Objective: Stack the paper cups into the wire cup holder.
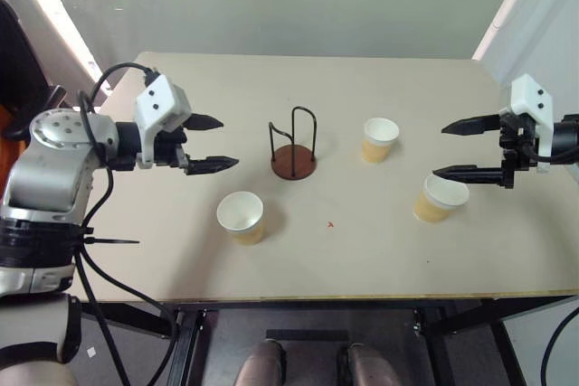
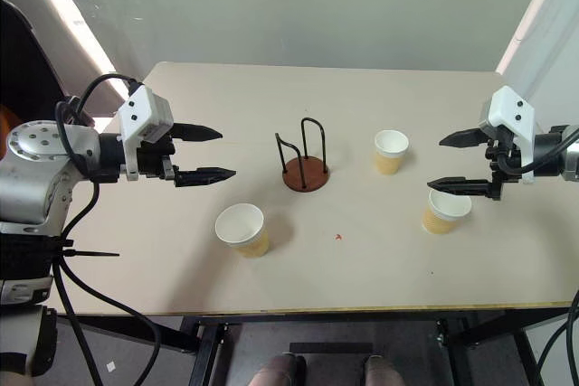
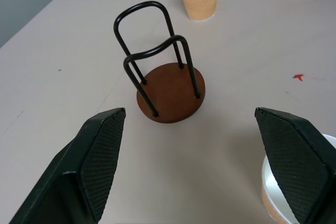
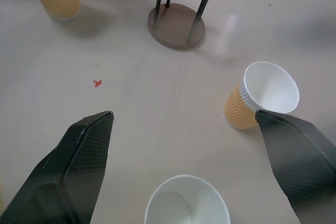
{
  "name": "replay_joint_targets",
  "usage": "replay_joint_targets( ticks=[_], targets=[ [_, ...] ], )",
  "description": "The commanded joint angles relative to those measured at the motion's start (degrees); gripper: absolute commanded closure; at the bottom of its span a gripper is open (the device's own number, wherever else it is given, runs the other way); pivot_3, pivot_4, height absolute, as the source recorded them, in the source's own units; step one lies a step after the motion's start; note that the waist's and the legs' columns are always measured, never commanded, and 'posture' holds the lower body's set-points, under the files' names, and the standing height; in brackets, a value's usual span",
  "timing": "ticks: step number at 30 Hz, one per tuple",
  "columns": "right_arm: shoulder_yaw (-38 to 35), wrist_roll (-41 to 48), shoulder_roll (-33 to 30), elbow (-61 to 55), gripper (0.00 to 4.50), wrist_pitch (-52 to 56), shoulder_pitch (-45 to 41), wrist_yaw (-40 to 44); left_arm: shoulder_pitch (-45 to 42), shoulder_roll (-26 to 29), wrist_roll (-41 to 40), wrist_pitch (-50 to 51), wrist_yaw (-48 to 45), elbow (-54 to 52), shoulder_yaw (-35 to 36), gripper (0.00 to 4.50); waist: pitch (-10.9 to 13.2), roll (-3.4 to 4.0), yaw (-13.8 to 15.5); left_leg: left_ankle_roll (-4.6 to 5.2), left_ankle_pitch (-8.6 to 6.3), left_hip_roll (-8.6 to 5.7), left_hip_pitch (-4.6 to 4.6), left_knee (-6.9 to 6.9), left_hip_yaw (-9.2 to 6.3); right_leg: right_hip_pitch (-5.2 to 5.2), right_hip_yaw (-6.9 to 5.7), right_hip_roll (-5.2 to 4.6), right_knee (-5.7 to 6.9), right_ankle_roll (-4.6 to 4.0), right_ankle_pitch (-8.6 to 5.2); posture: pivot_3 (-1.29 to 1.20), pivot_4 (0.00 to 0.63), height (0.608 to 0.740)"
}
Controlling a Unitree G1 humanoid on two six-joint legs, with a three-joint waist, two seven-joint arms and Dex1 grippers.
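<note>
Pictured from above: a pale tabletop (image 1: 380, 264) carrying everything needed for the stacking job, none of it yet begun. Flanking the tabletop, two arms raised clear of the surface. On the robot's left, the left tool (image 1: 210, 143) spread wide and holding nothing, aimed inward toward the middle. On the robot's right, the right tool (image 1: 466, 149) likewise spread wide and empty, hovering just above one cup. At the centre, the wire cup holder (image 1: 294, 148), upright on its reddish-brown disc, black loops empty. Around it, the paper cups, all upright and well apart from one another: one near the front edge on the left side (image 1: 241, 217), one just right of the holder toward the back (image 1: 379, 139), one further right under the right tool (image 1: 440, 199). Smallest of all, a red mark (image 1: 330, 223) on the bare surface between the front cups.

Likely trouble ahead: light, thin-walled cups apt to crush under a hard squeeze or tip if nudged by one finger before the other. Narrow wire loops also a hazard, a cup lowered off-centre apt to catch on a loop and shove or topple the light holder.
</note>
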Motion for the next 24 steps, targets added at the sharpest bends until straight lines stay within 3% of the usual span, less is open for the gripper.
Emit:
replay_joint_targets(
  ticks=[1,12,24],
  targets=[
    [-3.1,1.2,-1.6,-2.0,0.0,0.4,0.2,-0.3,-1.8,-0.1,0.4,-1.4,-0.5,0.4,0.4,0.27,0.0,0.0,0.0,0.0,0.0,0.0,0.0,0.0,0.0,0.0,0.01,0.0,0.0,0.0,0.0,0.0,0.15,0.74],
    [-3.2,2.5,-1.5,-12.3,0.0,3.8,2.9,-4.2,-5.5,-7.5,4.5,-3.5,6.2,9.1,-1.4,0.27,0.0,0.0,0.1,0.0,0.01,0.0,0.0,0.03,0.02,0.02,0.0,0.0,0.01,0.16,0.09,0.0,0.15,0.74],
    [1.8,-1.7,11.9,-19.1,0.0,13.0,-2.1,-25.7,-13.2,-18.3,12.1,-11.0,14.4,27.7,-4.9,0.27,0.0,-0.01,0.2,0.1,0.09,-0.02,0.02,0.12,0.03,0.07,0.03,-0.02,-0.07,0.75,0.44,0.0,0.15,0.74]
  ],
)
